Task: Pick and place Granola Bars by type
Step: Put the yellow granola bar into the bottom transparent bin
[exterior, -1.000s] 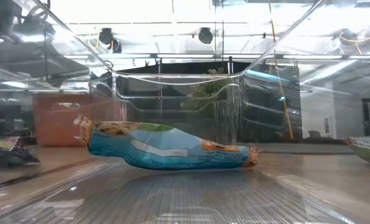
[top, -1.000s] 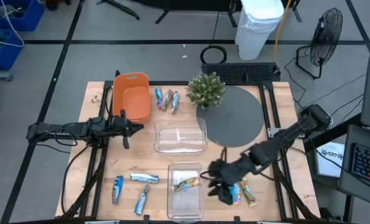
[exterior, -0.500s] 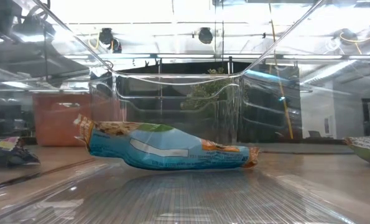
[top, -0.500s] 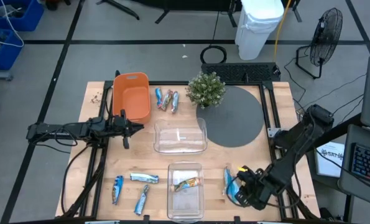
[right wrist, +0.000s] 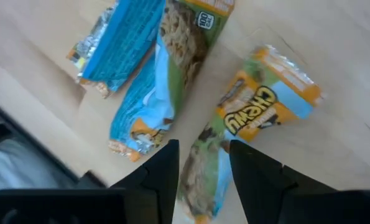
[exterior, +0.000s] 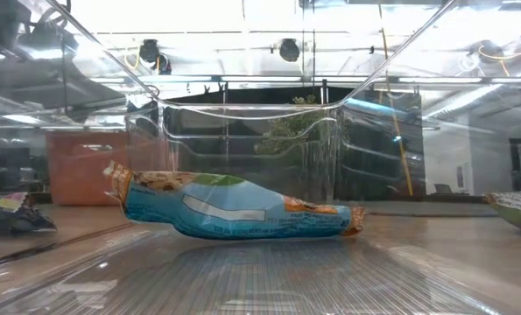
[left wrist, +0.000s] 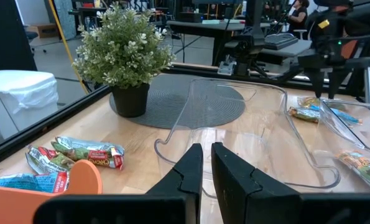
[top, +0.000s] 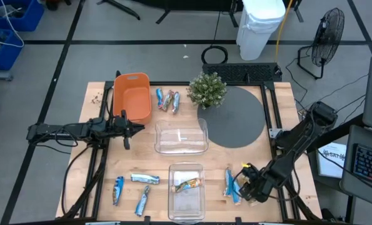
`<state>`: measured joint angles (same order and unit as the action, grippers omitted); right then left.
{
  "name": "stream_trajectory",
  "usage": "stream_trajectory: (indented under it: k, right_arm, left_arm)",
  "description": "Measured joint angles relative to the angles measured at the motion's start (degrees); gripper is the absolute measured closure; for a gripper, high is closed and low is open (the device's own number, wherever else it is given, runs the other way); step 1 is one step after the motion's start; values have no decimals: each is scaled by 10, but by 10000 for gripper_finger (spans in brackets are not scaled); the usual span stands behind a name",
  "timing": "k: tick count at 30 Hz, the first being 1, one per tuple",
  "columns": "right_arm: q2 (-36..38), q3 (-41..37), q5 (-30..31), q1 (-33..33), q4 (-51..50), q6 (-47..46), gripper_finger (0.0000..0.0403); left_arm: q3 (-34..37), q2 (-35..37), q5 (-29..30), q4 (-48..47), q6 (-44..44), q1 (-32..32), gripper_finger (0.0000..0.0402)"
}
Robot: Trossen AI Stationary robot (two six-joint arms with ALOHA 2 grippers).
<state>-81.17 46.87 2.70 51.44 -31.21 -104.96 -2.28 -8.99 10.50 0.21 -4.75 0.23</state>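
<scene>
A: Containers, left to right?
B: Orange bin point(top: 131, 96) empty. Far clear bin point(top: 181, 137) empty. Near clear bin point(top: 186, 192) has one blue bar point(exterior: 234, 207).
A: Other granola bars?
B: Three near bench point(top: 98, 187) front left point(top: 135, 189), three by plant point(top: 207, 89), three front right point(right wrist: 172, 81).
A: Fingers?
B: Left gripper point(left wrist: 206, 163) together, holding nothing, facing far clear bin. Right gripper point(right wrist: 202, 163) apart, straddling a partly hidden bar.

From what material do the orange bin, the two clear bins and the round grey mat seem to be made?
Orange bin: likely moulded plastic, matt, opaque, with rounded corners. Clear bin by the mat and clear bin at the front edge: probably thin glossy transparent plastic; the wood shows through and the rims catch glints. Round grey mat: seemingly woven fabric or vinyl, matt, with fine concentric rings.
</scene>
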Motion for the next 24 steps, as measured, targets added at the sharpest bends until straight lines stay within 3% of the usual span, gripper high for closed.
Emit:
stream_trajectory:
  k: [8,24]
  right_arm:
    - [39,0,23,0,-37,-10,271]
    - [39,0,30,0,-59,-69,271]
  left_arm:
    - [0,0,0,0,0,0,364]
    - [0,0,0,0,0,0,364]
